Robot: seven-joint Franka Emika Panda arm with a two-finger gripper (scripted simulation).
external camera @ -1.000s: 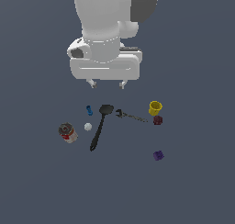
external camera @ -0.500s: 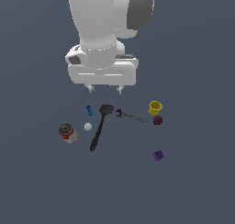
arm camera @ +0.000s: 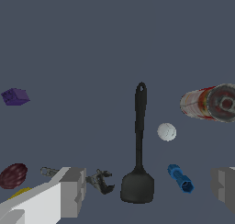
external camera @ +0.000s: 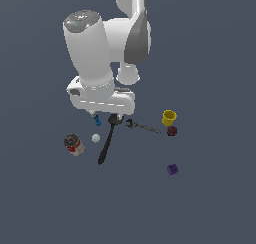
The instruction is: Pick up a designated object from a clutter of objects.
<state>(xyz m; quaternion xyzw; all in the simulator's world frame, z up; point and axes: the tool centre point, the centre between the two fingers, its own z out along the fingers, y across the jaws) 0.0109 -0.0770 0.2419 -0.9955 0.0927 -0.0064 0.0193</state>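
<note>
Exterior view: the white Panda arm (external camera: 107, 53) descends from twelve o'clock, its thick forearm link tilted so that the rounded cap points toward eleven o'clock. A grey-shaded joint sits at the elbow, toward two o'clock of the forearm. The wrist ends in a wide, flat hand block, held roughly level. Beneath it the gripper (external camera: 103, 117) points straight down; only short stubs of the fingers show under the block. Wrist view: two grey fingertips (arm camera: 73, 191) stand far apart, at seven and four o'clock, jaws spread wide with nothing between them.
</note>
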